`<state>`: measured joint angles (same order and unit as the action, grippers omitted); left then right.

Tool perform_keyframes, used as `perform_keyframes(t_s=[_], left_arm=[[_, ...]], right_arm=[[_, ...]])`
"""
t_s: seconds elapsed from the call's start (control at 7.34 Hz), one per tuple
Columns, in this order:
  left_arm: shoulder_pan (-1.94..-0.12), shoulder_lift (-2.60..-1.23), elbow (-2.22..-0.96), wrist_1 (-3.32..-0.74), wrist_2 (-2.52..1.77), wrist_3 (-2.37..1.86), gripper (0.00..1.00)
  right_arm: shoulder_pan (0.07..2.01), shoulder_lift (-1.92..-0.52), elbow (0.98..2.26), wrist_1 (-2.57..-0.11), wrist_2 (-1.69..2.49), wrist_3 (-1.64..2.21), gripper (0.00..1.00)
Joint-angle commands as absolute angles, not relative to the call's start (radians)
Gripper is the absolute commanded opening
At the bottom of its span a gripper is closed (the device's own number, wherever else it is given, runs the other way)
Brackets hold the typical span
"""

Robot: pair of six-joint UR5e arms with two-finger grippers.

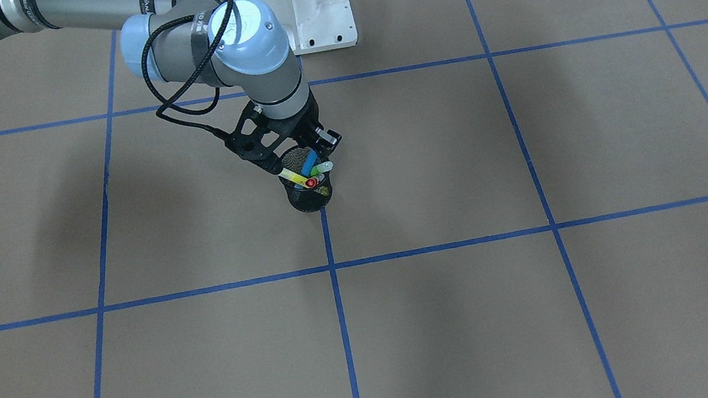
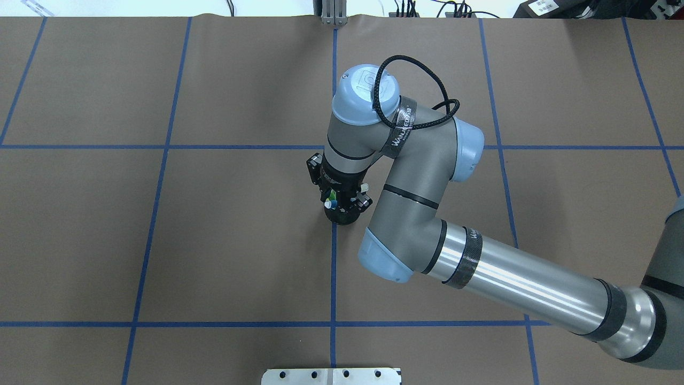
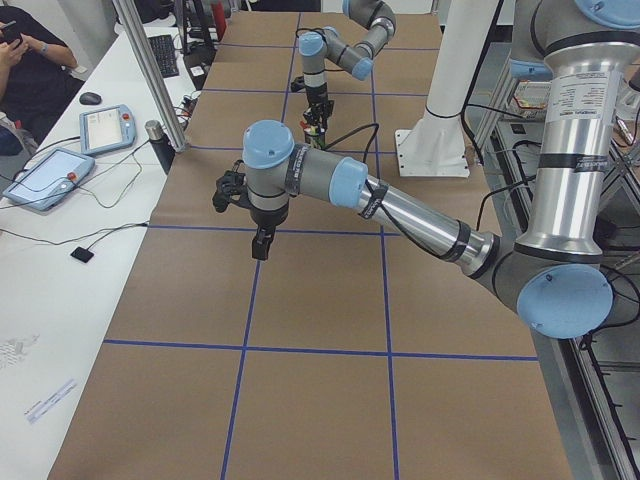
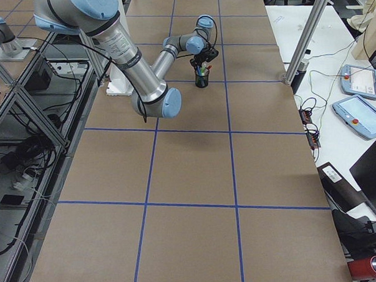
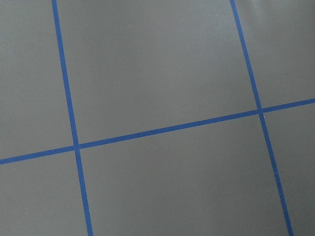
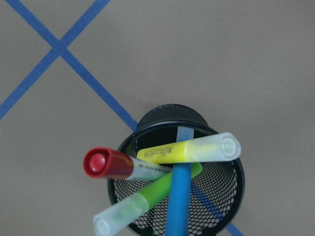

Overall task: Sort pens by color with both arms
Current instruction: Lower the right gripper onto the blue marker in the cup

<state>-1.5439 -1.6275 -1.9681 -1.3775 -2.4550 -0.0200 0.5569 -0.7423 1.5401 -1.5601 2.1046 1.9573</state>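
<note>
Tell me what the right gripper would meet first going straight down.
Probably the blue marker pen, reaching highest out of the black mesh cup directly under the right gripper; depth is unclear.

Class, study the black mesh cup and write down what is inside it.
Inside the black mesh cup, leaning and crossed: a blue pen, a red-capped pen, a yellow pen and a green pen. Their lower ends are inside the cup.

Blue pen (image 6: 177,199), red-capped white pen (image 6: 112,165), green pen (image 6: 143,198) and yellow pen (image 6: 189,149) stand tilted, crossing, inside the black mesh cup (image 6: 235,183); right arm (image 2: 411,176) wrist-down directly above the cup, left arm (image 3: 400,205) well apart from it.
</note>
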Motion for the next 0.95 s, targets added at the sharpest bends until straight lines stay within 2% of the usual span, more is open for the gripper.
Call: perform_keyframes(t_s=[0.0,0.82], left_arm=[[-1.545,-1.628,-1.968,-1.378,-2.454,-0.020,1.00],[-1.543,-1.628,-1.967,-1.378,-2.454,-0.020,1.00]], right_arm=[[0.557,-0.744,1.540,-1.560,2.105,1.957,0.40],[0.557,-0.772,1.591,-1.594,2.106,1.956,0.35]])
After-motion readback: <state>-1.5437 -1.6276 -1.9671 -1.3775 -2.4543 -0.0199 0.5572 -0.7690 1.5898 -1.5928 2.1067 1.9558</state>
